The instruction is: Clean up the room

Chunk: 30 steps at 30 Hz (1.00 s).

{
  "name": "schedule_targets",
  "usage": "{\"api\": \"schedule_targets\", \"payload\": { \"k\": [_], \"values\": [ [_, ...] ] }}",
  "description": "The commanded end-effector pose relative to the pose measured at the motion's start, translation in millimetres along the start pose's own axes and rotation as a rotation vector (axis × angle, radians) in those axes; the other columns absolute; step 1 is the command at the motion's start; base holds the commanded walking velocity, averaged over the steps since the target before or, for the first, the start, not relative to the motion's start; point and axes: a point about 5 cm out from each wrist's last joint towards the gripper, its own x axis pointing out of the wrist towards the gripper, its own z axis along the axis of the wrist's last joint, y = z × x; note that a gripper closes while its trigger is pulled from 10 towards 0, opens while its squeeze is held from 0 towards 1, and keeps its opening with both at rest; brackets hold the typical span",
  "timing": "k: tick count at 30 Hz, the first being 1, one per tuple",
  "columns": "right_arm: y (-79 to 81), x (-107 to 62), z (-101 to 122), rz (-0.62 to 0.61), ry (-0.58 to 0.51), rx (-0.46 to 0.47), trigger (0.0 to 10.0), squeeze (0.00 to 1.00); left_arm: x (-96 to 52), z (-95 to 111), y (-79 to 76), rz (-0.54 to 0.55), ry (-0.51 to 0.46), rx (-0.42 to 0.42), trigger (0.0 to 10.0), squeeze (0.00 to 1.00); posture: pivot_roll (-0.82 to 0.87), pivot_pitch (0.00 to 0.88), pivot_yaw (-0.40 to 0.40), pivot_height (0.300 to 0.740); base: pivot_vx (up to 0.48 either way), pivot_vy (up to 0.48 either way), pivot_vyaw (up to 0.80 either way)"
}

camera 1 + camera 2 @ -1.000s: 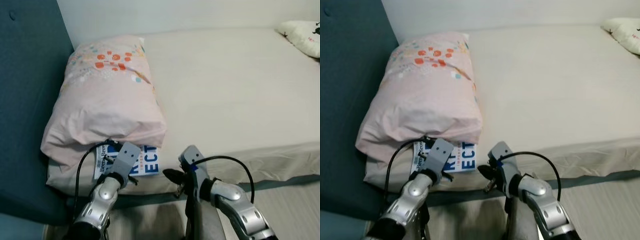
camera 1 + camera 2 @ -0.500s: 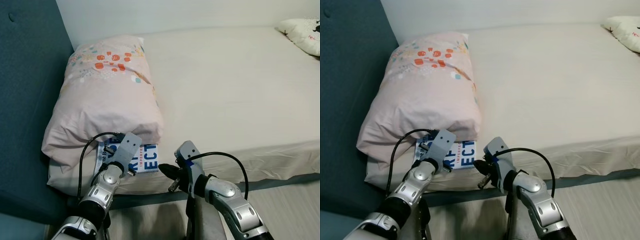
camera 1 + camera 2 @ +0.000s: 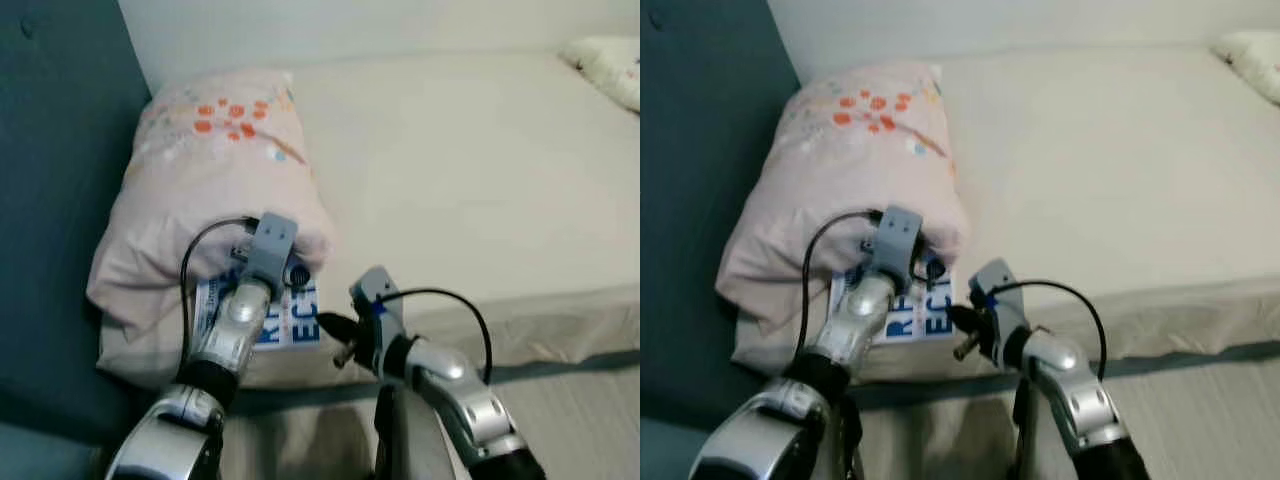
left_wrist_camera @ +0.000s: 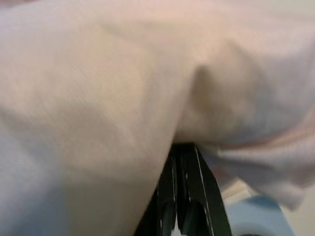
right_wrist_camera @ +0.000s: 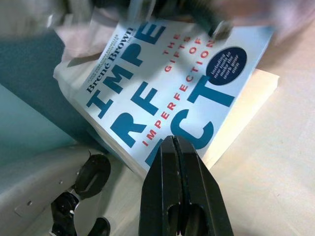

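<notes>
The bed (image 3: 470, 170) spreads cream and smooth from the centre out toward three o'clock, its near edge dropping to a darker band (image 3: 560, 362) along five o'clock. A deep blue padded headboard (image 3: 50, 180) stands tall at nine o'clock. Up at twelve o'clock runs a pale wall (image 3: 340, 25). Far off at two o'clock, a white cushion (image 3: 610, 75) sits on the bed's corner, blurred. At five o'clock lies light striped floor (image 3: 590, 420).

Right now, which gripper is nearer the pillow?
Left. The left gripper presses its closed jaws into the pillow's near end, above the book. The right gripper hangs lower, by the book's edge, off the pillow.
</notes>
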Motion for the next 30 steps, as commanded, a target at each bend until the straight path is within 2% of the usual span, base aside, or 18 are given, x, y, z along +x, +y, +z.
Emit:
{"api": "schedule_targets", "payload": {
  "k": [1,6,8,9,10,13,15,16,18,19,22,23,24,25,26,27,28,30],
  "values": [
    [2.0,0.5,-6,0.001,0.015,0.008,10.0,0.00,-3.1,-16,2.3,0.016,0.068,0.010,9.6,0.00,0.02,0.279,0.005,0.525,0.000,0.000,0.00],
    [2.4,4.9,-7,-0.007,0.012,-0.001,10.0,0.00,10.9,7,5.1,0.023,0.049,0.075,8.5,0.00,0.00,0.267,0.030,0.525,0.000,0.000,0.00],
    [0.6,9.8,-2,-0.023,-0.005,-0.009,10.0,0.00,22.6,36,16.7,0.071,0.005,0.142,8.2,0.00,-0.02,0.267,0.050,0.525,0.000,0.000,0.00],
    [0.6,9.8,-2,-0.023,-0.005,-0.009,10.0,0.00,22.6,36,16.7,0.071,0.005,0.142,8.2,0.00,-0.02,0.267,0.050,0.525,0.000,0.000,0.00],
    [-1.0,13.0,3,-0.035,-0.023,-0.013,10.0,0.00,30.0,64,33.1,0.138,-0.047,0.204,8.0,0.00,-0.02,0.266,0.059,0.525,0.000,0.000,0.00],
    [-1.4,13.5,4,-0.037,-0.027,-0.015,10.0,0.00,31.5,73,39.7,0.162,-0.066,0.225,7.8,0.00,-0.02,0.266,0.059,0.525,0.000,0.000,0.00],
    [-1.4,14.0,4,-0.040,-0.031,-0.014,10.0,0.00,31.3,79,52.8,0.179,-0.087,0.272,9.0,0.00,-0.02,0.263,0.067,0.525,0.000,0.000,0.00],
    [-1.4,14.0,4,-0.040,-0.031,-0.014,10.0,0.00,31.3,79,52.8,0.179,-0.087,0.272,9.0,0.00,-0.02,0.263,0.067,0.525,0.000,0.000,0.00],
    [-1.0,13.9,3,-0.039,-0.032,-0.012,10.0,0.00,29.3,72,57.0,0.160,-0.079,0.279,9.1,0.00,-0.01,0.264,0.063,0.525,0.000,0.000,0.00],
    [-0.9,13.8,3,-0.039,-0.033,-0.011,10.0,0.00,27.9,67,59.1,0.145,-0.071,0.282,9.7,0.00,-0.01,0.266,0.059,0.525,0.000,0.000,0.00],
    [-0.2,13.1,1,-0.035,-0.029,-0.008,10.0,0.00,22.7,50,59.3,0.103,-0.045,0.274,9.6,0.00,0.00,0.270,0.041,0.525,0.000,0.000,0.00],
    [1.4,13.0,-1,-0.029,-0.024,-0.006,10.0,0.00,14.6,25,57.8,0.032,-0.002,0.255,9.1,0.00,0.00,0.270,0.034,0.525,0.000,0.000,0.00],
    [1.4,13.0,-1,-0.029,-0.024,-0.006,10.0,0.00,14.6,25,57.8,0.032,-0.002,0.255,9.1,0.00,0.00,0.270,0.034,0.525,0.000,0.000,0.00],
    [2.7,12.9,-3,-0.024,-0.020,-0.005,10.0,0.00,7.4,7,56.9,-0.012,0.028,0.242,9.9,0.00,0.01,0.268,0.026,0.525,0.000,0.000,0.00],
    [2.7,12.9,-3,-0.024,-0.020,-0.005,10.0,0.00,7.4,7,56.9,-0.012,0.028,0.242,9.9,0.00,0.01,0.268,0.026,0.525,0.000,0.000,0.00],
    [5.3,13.9,-4,-0.012,-0.015,-0.005,10.0,0.00,-3.8,-16,58.0,-0.060,0.078,0.251,10.0,0.00,0.01,0.269,0.015,0.525,0.000,0.000,0.00],
    [5.3,13.9,-4,-0.012,-0.015,-0.005,10.0,0.00,-3.8,-16,58.0,-0.060,0.078,0.251,10.0,0.00,0.01,0.269,0.015,0.525,0.000,0.000,0.00],
    [11.7,17.1,-5,0.013,-0.015,0.001,10.0,0.00,-25.0,-54,66.7,-0.102,0.185,0.300,10.0,0.00,0.01,0.265,0.008,0.525,0.000,0.000,0.00]
  ]
}}
